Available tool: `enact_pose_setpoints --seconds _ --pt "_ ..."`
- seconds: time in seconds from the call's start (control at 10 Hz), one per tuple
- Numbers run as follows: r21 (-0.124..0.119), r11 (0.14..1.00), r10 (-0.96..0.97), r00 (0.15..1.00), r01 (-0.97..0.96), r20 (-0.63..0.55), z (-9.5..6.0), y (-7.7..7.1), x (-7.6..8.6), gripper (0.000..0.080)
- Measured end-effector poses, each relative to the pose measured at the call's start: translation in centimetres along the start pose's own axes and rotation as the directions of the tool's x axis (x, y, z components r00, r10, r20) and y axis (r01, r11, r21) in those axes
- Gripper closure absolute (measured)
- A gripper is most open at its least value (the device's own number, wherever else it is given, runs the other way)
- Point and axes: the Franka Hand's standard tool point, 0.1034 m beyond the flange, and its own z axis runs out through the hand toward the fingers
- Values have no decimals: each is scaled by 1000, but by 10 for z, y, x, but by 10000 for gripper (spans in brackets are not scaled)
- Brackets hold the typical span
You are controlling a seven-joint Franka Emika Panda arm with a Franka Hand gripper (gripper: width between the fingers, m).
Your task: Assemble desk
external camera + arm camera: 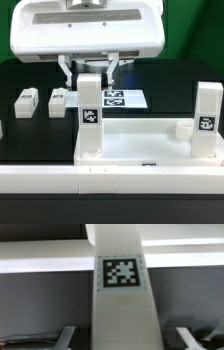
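Jaws closed on the upright leg (pixel 91 118) at the exterior view's left: light, rigid, smooth plastic, likely best gripped across flat sides.

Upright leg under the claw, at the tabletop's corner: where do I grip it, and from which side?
Grip the upright leg near its top, coming straight down. It stands tall and narrow on the tabletop, top end free, and the closed claw grips its two plain sides, clear of the marker face.

Leg (pixel 90 115) stands between gripper (pixel 89 76) fingers (pixel 68 338), no gap either side; tabletop (pixel 140 148) blocks below, clear outside both fingers.
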Motion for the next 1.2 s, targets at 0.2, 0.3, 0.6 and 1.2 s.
enact_pose_setpoints --seconds 0.2,0.3,0.6,1.2 --pt "0 1000 1 1000 -1 2 0 1 0 396" --pt "0 1000 1 1000 -1 2 0 1 0 261" --pt "0 1000 1 1000 -1 2 0 1 0 156" --pt "43 999 15 997 -18 73 -2 -5 10 150"
